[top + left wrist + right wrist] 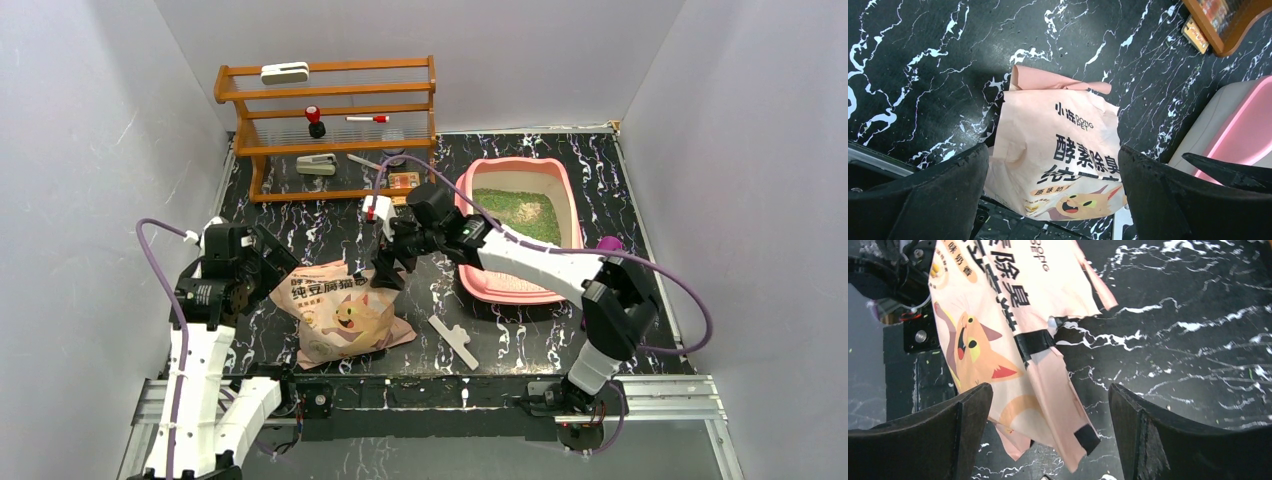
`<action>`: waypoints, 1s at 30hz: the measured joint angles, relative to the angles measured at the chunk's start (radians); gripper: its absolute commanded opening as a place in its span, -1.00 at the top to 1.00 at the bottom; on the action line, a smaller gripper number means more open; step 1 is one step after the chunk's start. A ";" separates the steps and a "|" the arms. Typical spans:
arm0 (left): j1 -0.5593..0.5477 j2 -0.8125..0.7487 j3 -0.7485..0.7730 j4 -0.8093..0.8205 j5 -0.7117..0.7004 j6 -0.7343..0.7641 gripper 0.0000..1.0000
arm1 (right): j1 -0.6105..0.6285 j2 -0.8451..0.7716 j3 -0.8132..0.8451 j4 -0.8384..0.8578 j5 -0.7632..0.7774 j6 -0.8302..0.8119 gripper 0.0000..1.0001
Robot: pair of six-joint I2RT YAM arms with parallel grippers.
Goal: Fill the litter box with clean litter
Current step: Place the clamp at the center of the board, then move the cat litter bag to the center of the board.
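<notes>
The pink litter box [470, 282] stands right of centre, with green clean litter [520, 212] covering its far half. A beige cat-printed bag [345, 315] lies flat on the table near the front. My right gripper [388, 268] hovers over the bag's top edge, open. In the right wrist view the bag's flap [1068, 405] lies below and between the spread fingers of the right gripper [1050, 390], touching neither. My left gripper [270, 265] is open to the left of the bag. The left wrist view shows the left gripper [1053, 150] framing the bag [1058, 130] without gripping it.
A wooden shelf rack [330, 130] with small items stands at the back left. A white strip [455, 342] lies in front of the litter box. A purple scoop [608, 243] shows at the box's right side. Grey walls close in both sides.
</notes>
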 measured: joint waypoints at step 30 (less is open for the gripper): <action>0.000 0.101 0.064 0.101 0.072 0.092 -0.97 | 0.035 0.217 0.177 -0.129 -0.014 -0.106 1.00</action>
